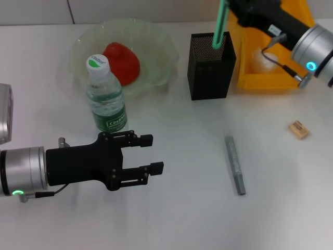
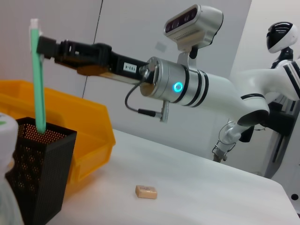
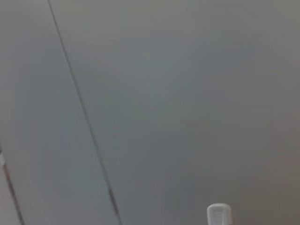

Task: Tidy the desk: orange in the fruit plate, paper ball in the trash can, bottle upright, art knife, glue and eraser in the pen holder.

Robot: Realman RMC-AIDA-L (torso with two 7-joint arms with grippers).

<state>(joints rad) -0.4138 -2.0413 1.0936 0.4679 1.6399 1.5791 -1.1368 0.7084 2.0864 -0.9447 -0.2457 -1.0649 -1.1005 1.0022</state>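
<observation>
The left gripper [image 1: 148,154] is hovering low over the near left of the desk [image 1: 171,219] with its fingers spread and nothing between them, just in front of the bottle [image 1: 105,96], which is already standing upright. Behind the bottle, the fruit plate [image 1: 156,39] is holding the orange [image 1: 122,62], though the fruit is looking reddish from where I am standing.

Moving across, the black mesh pen holder [image 1: 208,73] is sitting at mid-desk, and the right gripper [image 2: 44,47] is reaching in from the right, pinching the top of a green glue stick [image 2: 37,89] whose lower end is dipping inside the holder's mouth. In front of the holder the grey art knife [image 1: 235,165] is lying flat on the desk, and further right the eraser [image 1: 298,129] is resting well apart from everything. The yellow bin [image 1: 260,78] is standing just beside the holder; I am only guessing that a pale shape inside it is the paper ball.

The danger now is letting go while the stick is leaning: it could catch the rim, tip the light holder, or topple out onto the desk.
</observation>
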